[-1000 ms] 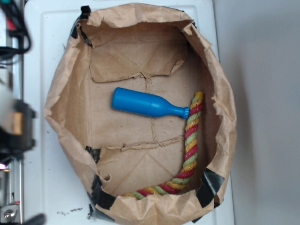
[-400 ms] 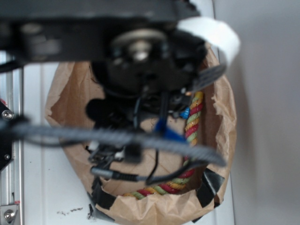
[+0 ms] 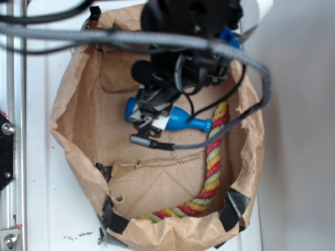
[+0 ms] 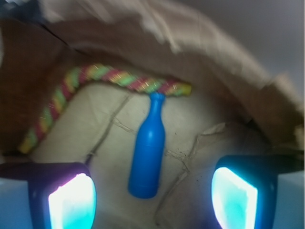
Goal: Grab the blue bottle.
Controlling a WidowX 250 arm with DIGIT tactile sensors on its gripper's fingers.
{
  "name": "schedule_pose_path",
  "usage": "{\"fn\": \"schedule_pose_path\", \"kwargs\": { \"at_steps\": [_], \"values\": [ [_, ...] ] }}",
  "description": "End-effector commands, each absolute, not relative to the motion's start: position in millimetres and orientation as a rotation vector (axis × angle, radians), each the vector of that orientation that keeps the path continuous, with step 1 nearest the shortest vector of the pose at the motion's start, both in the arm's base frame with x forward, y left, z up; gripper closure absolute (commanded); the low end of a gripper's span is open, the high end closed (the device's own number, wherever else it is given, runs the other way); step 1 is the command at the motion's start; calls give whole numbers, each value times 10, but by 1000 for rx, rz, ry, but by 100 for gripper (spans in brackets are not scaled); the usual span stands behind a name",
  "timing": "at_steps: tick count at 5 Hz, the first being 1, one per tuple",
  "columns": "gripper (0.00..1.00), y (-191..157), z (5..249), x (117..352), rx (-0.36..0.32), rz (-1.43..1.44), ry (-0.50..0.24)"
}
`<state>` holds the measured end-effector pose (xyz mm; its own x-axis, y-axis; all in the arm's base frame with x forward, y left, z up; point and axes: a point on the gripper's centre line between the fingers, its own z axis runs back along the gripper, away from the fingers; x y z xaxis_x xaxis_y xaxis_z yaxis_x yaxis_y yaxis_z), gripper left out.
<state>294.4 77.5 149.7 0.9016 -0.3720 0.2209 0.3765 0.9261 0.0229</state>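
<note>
The fingers [image 4: 71, 202] are spread wide and hold nothing, one pad on each side of the blue bottle [image 4: 147, 157], which lies flat in the paper bag [image 4: 214, 71], cap touching the rope [image 4: 119, 78]. The body (not the neck) is best straddled, then descended on. Height above it cannot be judged; the bottle's midsection is hidden overhead.

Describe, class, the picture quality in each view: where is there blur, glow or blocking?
Wrist view: soft and slightly blurred throughout; the two finger pads glow bright cyan-white at the bottom corners, overexposed, while the blue bottle lies between them, evenly lit. Exterior view: the paper bag and rope are sharp, but the dark arm and cables, close to the lens, are blurry and cover the middle of the bottle.
</note>
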Motion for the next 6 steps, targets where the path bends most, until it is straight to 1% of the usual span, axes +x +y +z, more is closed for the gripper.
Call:
{"fn": "schedule_pose_path", "kwargs": {
  "at_steps": [1,3,4,5,6],
  "values": [
    [0,808,1654,2968,9,-373,-268],
    [0,808,1654,2968,9,-373,-268],
    [0,564,1412,2920,62,-418,-241],
    [0,276,1197,2825,172,-460,-241],
    [0,183,967,2933,218,-448,-208]
  ]
}}
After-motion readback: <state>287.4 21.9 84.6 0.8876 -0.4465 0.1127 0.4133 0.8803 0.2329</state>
